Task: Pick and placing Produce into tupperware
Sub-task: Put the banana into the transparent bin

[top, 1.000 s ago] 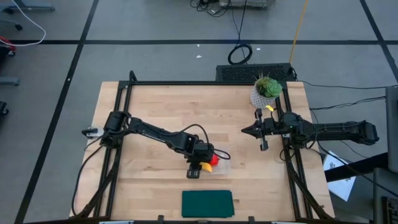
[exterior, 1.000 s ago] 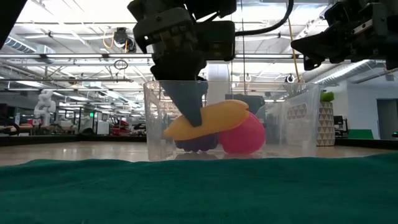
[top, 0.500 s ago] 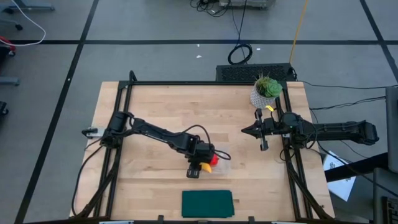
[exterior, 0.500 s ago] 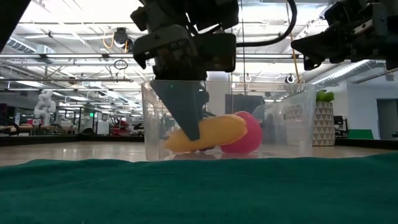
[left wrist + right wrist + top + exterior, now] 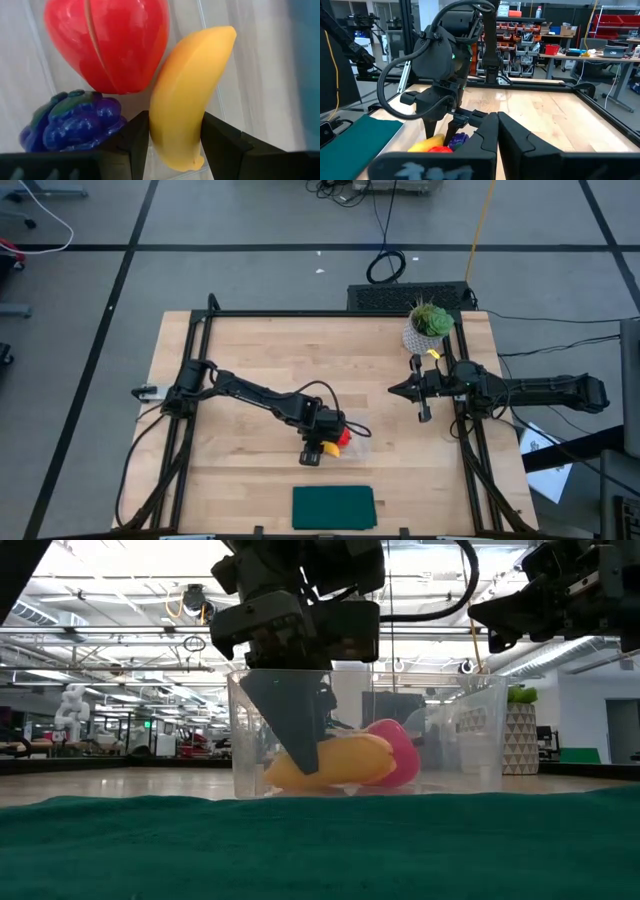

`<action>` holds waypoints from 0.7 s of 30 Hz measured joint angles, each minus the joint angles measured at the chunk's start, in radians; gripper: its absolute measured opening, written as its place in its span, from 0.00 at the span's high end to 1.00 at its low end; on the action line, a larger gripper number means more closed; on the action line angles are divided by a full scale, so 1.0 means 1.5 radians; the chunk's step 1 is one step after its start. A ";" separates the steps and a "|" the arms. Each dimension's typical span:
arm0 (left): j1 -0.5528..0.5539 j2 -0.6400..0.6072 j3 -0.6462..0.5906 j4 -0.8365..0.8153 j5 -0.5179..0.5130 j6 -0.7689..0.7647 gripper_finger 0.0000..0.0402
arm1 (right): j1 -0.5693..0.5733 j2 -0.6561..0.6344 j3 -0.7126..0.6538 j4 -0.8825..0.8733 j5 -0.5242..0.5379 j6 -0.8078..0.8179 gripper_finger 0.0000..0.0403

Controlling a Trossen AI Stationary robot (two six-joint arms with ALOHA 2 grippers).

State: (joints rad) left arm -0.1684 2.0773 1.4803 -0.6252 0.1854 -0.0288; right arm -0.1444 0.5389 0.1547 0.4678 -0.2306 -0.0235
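Banana [image 5: 187,95] — in left hand [image 5: 170,142] — inside tupperware [image 5: 470,730].

This is a robotics lab or workshop inside a large industrial hall. In the low view, the upper part of the frame shows a high ceiling [image 5: 110,610] with steel trusses, pipes and bright lights. At the far left stands a white humanoid robot [image 5: 72,705]. In the right wrist view, the upper right of the frame holds shelves with red storage bins [image 5: 527,35] and a long workbench [image 5: 590,56] crowded with gear. The high view shows a grey floor [image 5: 250,220] marked with dark tape lines, with loose cables [image 5: 385,265] at top centre.
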 joint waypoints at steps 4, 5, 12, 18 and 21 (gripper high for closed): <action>0.000 0.009 0.001 0.002 0.001 0.003 0.59 | 0.000 0.000 0.000 0.000 0.000 0.000 1.00; 0.000 0.010 0.001 0.002 0.001 0.006 0.59 | 0.000 0.000 0.000 0.000 0.000 0.000 1.00; 0.000 0.018 0.002 0.004 0.006 0.006 0.59 | 0.000 0.000 0.000 0.001 0.001 0.002 1.00; 0.000 0.018 0.002 0.004 0.006 0.007 0.59 | 0.000 0.000 0.000 0.002 0.001 0.002 1.00; 0.000 0.019 0.001 0.005 0.006 0.008 0.59 | 0.000 0.000 0.000 0.002 0.001 0.002 1.00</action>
State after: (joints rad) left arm -0.1684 2.1052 1.4824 -0.6173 0.1944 -0.0165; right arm -0.1444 0.5388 0.1547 0.4713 -0.2291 -0.0200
